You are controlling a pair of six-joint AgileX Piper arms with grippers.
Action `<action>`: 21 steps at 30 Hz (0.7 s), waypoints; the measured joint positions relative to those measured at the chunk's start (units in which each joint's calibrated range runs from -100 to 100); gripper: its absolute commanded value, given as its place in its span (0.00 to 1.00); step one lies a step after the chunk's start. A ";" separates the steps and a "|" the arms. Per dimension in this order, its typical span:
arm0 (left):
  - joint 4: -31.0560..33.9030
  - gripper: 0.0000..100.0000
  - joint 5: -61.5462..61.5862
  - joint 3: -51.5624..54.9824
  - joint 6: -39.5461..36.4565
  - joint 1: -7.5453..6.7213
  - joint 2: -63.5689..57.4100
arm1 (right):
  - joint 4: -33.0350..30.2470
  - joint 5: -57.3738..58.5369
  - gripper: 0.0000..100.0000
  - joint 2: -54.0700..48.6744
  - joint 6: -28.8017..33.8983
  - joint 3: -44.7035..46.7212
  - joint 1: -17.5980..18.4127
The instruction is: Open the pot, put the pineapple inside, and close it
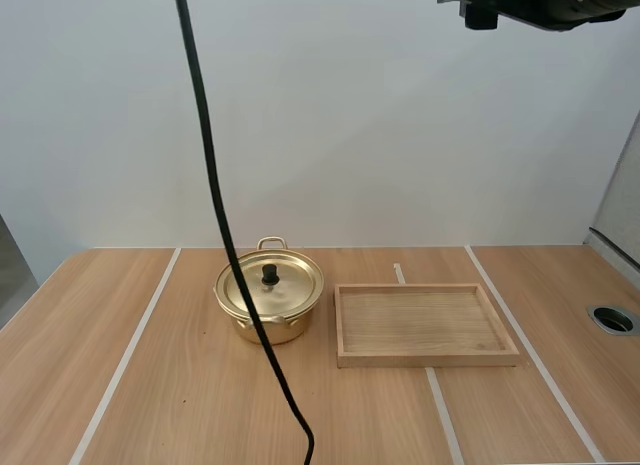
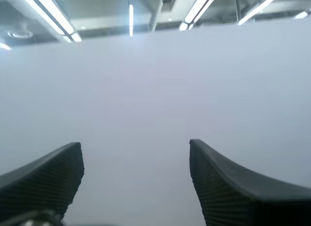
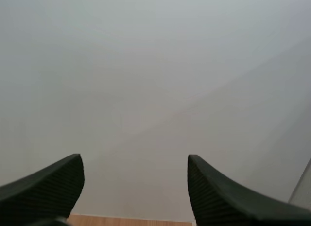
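A golden pot (image 1: 268, 303) stands left of the table's centre in the high view. Its lid (image 1: 271, 284) with a black knob (image 1: 269, 274) sits on it, shut. In the left wrist view my left gripper (image 2: 136, 180) is open, its ribbed fingers (image 2: 48, 180) standing apart before a plain white wall. My right gripper (image 3: 135, 187) is open too in the right wrist view, facing the same wall, with a strip of the table's far edge (image 3: 126, 220) just under it. Nothing sits between either pair of fingers.
An empty wooden tray (image 1: 425, 357) lies directly right of the pot. The wooden table (image 1: 150, 405) has pale stripes running front to back and a round grommet hole (image 1: 613, 319) near its right edge. A white wall stands behind.
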 measured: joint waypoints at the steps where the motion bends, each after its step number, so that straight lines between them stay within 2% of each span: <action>1: 0.00 1.00 -0.26 0.00 -0.70 0.00 -1.81 | -0.21 -0.92 1.00 -0.35 0.44 0.00 0.00; 4: 0.00 1.00 -4.35 2.29 -2.00 0.00 -7.46 | -0.71 -6.80 1.00 -2.24 3.38 0.80 0.00; 7: 0.00 1.00 -9.84 6.63 -2.46 0.00 -12.81 | -2.50 -18.31 1.00 -5.51 6.30 3.28 0.00; 11: 2.99 1.00 -15.25 15.47 -2.66 0.00 -19.48 | -5.35 -34.02 1.00 -10.55 7.12 8.01 0.00; 16: 7.33 1.00 -19.22 29.55 -3.08 0.00 -27.55 | -6.65 -44.08 1.00 -15.89 7.31 18.19 0.00; 21: 8.09 1.00 -20.01 41.60 -3.76 0.00 -34.58 | -7.49 -52.89 1.00 -19.17 7.34 32.47 0.00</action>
